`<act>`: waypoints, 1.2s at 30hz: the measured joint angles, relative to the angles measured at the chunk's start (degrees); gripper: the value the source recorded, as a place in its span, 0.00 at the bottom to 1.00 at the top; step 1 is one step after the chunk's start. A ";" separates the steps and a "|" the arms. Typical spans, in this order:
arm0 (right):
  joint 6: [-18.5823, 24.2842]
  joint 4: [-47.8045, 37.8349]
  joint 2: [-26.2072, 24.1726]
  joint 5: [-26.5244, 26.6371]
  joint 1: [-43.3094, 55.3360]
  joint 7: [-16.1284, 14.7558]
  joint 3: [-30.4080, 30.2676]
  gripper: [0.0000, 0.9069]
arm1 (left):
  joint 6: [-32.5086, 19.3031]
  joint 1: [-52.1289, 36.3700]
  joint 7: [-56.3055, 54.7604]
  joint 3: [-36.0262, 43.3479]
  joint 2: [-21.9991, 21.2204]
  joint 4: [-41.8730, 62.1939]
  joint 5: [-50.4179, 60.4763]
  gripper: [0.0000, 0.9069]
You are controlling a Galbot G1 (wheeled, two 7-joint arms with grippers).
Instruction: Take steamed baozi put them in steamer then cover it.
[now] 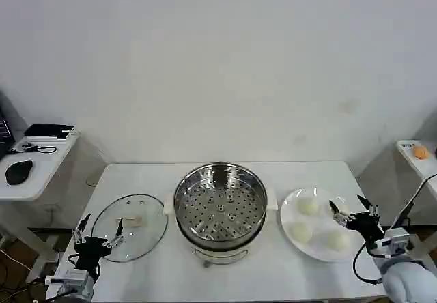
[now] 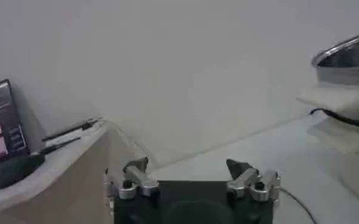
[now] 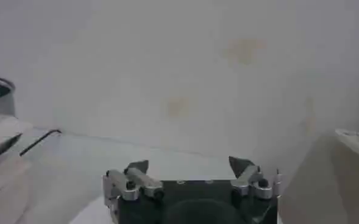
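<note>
Large shiny stainless-steel steamer [image 1: 220, 211] at table centre, uncovered; clear glass cover [image 1: 130, 226] left; three visible cream-white steamed baozi [image 1: 308, 206] on flat white plate [image 1: 289, 217] right. Left gripper [image 1: 100, 233] at near-left edge beside cover, jaws wide. Right gripper [image 1: 352, 211] over plate's right rim, jaws wide, empty.

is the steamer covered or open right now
Open. The steamer shows its bare perforated tray with no buns inside, and the cover lies flat on the table to its left.

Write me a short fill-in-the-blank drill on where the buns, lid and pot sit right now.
1. The steamer tray holds ____ baozi.
2. The three visible baozi sit on the white ____.
3. The cover lies on the table on the steamer's ____ side.
4. The right tool hovers open over the plate; the left tool is ____ too.

Missing words: no; plate; left; open
</note>
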 measured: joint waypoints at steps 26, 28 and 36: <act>-9.78 -9.59 -16.79 -22.40 27.52 -32.57 -13.85 1.00 | 0.05 2.42 0.89 0.90 -1.01 -4.14 2.05 1.00; -9.75 -11.48 -17.64 -25.14 31.16 -36.81 -16.43 1.00 | 0.10 2.46 1.02 0.87 -1.00 -4.53 2.05 1.00; -7.23 -20.32 -18.78 -36.09 46.83 -53.58 -28.47 1.00 | 0.45 2.67 1.39 0.49 -1.11 -5.86 2.16 1.00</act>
